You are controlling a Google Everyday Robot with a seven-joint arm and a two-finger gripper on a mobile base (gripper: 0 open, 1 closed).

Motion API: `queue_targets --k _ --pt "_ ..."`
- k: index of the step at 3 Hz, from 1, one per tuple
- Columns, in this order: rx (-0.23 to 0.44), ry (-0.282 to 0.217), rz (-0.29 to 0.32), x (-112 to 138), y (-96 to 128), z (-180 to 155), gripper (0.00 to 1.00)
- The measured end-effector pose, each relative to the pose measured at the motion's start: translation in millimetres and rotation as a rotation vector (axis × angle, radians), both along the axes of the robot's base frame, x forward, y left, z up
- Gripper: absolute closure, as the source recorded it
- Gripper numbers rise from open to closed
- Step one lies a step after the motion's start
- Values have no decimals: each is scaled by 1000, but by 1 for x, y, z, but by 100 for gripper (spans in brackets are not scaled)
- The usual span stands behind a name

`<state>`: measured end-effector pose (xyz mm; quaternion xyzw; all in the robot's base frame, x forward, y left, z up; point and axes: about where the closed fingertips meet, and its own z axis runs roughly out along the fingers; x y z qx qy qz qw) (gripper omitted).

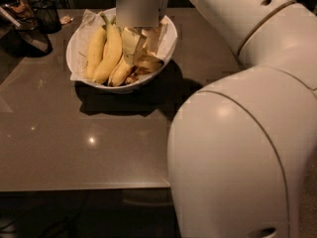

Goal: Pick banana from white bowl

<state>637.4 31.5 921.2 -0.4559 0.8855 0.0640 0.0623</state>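
The white bowl (73, 46) stands at the back of the dark table, lined with crumpled white paper. Three longer yellow bananas (105, 51) lie in its left half. The shorter curved banana (146, 63) lies in the right half, partly hidden. My gripper (142, 44) hangs straight down from the wrist into the bowl's right half, directly over the curved banana. Its fingers (130, 42) stand apart just above that banana and hold nothing.
The brown tabletop (99, 143) stretches from the bowl to its front edge. Dark containers and utensils (29, 24) stand at the back left. My large white arm (247, 133) fills the right side of the view.
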Motion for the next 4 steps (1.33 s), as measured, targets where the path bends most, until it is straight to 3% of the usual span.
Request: queue_targets --k 1,3,4 --pt "-1 13 3 0 -1 -4 41" --pt "-11 -1 7 -5 -18 3 83" --pt "10 -31 4 4 -10 2 100"
